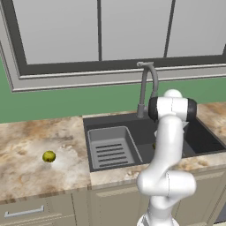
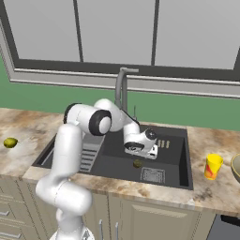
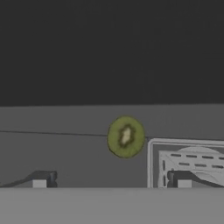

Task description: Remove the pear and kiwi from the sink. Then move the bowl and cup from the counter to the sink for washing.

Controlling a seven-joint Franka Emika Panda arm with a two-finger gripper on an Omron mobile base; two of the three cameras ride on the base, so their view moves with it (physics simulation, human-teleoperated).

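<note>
1. My end effector (image 2: 139,151) hangs inside the sink (image 2: 180,159), fully spread and grasping nothing; in the hand view its two tips stand wide apart at the bottom edge, one at 7 o'clock and one at 5 o'clock.
2. The kiwi (image 3: 126,136) lies on the basin floor between those tips and ahead of them, at 12 o'clock from my fingers (image 3: 40,179). I read this as lining up for a grasp, with room on both sides of the fruit.
3. From the right base view, the kiwi sits just below my end effector, apart from it, near the drain grate (image 2: 153,175) at its 4 o'clock.
4. The pear (image 1: 49,156) already rests on the table (image 1: 26,172), at 9 o'clock from the sink and well apart, so that half of the clearing looks done.
5. The cup (image 2: 213,167) and the bowl (image 2: 236,167) wait on the table at 3 o'clock from the sink, untouched, since the kiwi has to leave first.
</note>
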